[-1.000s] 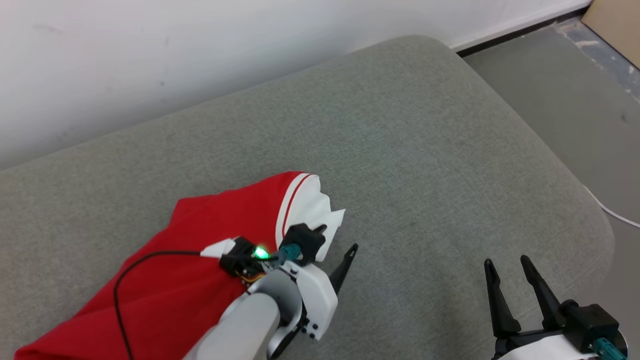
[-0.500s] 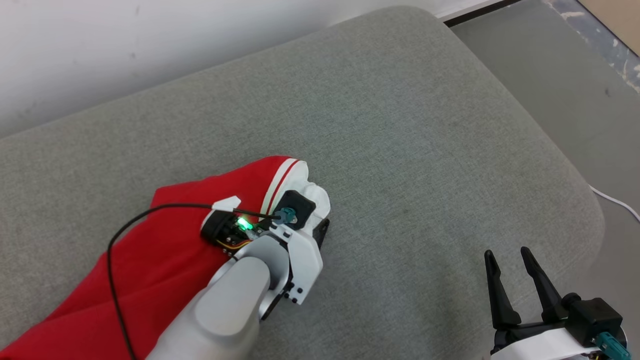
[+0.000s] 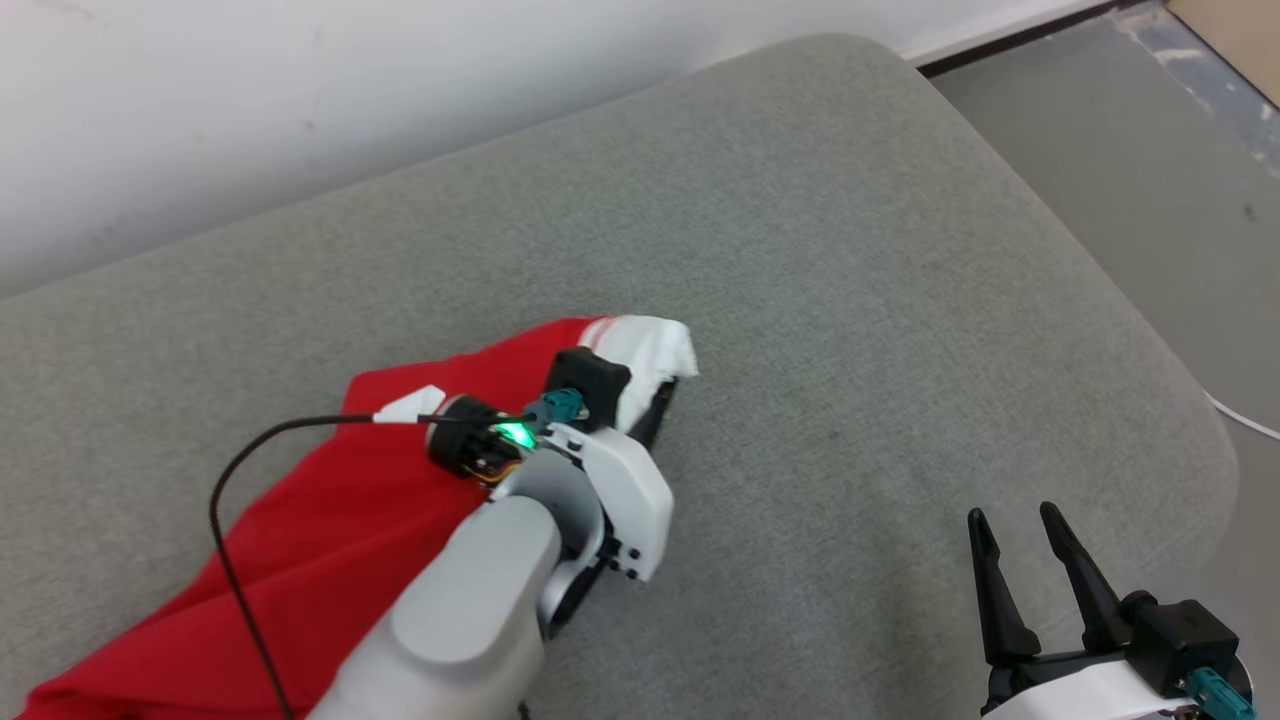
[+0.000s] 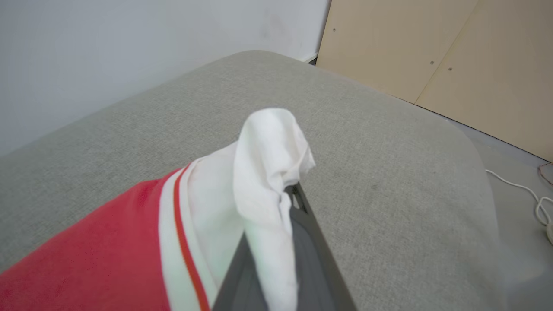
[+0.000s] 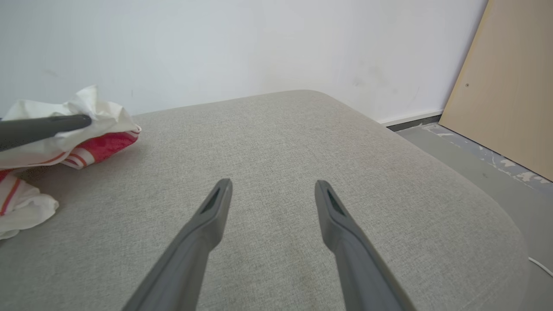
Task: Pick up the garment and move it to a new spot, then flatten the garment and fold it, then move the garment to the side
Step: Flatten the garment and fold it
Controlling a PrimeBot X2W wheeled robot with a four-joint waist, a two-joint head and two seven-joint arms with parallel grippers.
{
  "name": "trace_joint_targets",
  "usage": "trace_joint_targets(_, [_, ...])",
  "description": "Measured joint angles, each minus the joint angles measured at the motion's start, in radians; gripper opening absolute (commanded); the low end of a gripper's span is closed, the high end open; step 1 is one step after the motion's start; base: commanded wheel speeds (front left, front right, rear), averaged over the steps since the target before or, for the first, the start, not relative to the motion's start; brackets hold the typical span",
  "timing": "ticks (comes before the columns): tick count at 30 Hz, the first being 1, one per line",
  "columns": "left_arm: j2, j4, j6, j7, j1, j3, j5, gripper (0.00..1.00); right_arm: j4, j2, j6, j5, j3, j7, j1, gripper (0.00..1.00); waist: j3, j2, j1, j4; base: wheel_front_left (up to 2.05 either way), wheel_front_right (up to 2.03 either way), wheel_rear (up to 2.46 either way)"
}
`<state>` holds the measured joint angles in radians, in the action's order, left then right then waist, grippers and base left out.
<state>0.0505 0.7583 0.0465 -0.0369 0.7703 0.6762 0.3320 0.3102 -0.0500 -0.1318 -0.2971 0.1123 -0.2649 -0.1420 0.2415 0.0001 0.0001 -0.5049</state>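
Observation:
The garment is red with a white, red-striped hem and lies on the grey cushion, running from the lower left toward the middle. My left gripper is shut on the white hem, which bunches up and is lifted a little off the cushion. In the left wrist view the white cloth is pinched between the dark fingers and folds over their tips. My right gripper hovers open at the lower right, nothing between its fingers. The right wrist view has the garment's hem at far left.
A white wall runs behind the cushion. Grey floor lies to the right, with a white cable on it. A pale wooden panel stands beyond the cushion's far right corner. The cushion's right half is bare.
My left gripper has gone from open beside the hem to shut on the white hem and has lifted it slightly. The head camera has shifted. The right gripper stays as it was.

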Motion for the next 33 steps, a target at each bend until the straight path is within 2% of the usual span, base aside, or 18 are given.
trace_joint_targets(7, [0.0,-0.273,0.004,0.053,-0.081,0.067,0.159,0.0,0.014,-0.001,0.0,0.017,-0.014,0.0,0.013,1.0,-0.055,0.0,0.0,0.054,0.0,0.0,0.0])
trace_joint_targets(12, [0.0,-0.49,-0.021,0.111,-0.141,0.079,0.212,0.0,0.026,-0.014,0.0,0.024,-0.016,0.0,0.036,1.0,-0.106,0.0,0.0,0.097,0.0,0.0,0.0])
trace_joint_targets(22, [0.072,-0.923,-0.073,0.234,-0.248,0.035,0.325,0.0,0.05,-0.027,0.0,0.026,-0.003,0.0,0.064,1.0,-0.191,-0.0001,-0.0001,0.183,0.0,0.0,0.0])
trace_joint_targets(28, [0.082,-1.103,-0.074,0.302,-0.303,0.019,0.447,0.0,0.058,-0.037,0.0,0.026,0.0,0.0,0.064,1.0,-0.206,-0.0001,-0.0001,0.216,0.0,0.0,0.0])
trace_joint_targets(33, [0.085,-1.189,-0.075,0.334,-0.33,0.008,0.517,0.0,0.062,-0.045,0.0,0.026,0.005,0.0,0.065,1.0,-0.204,0.0,-0.0001,0.225,0.0,0.0,0.0])
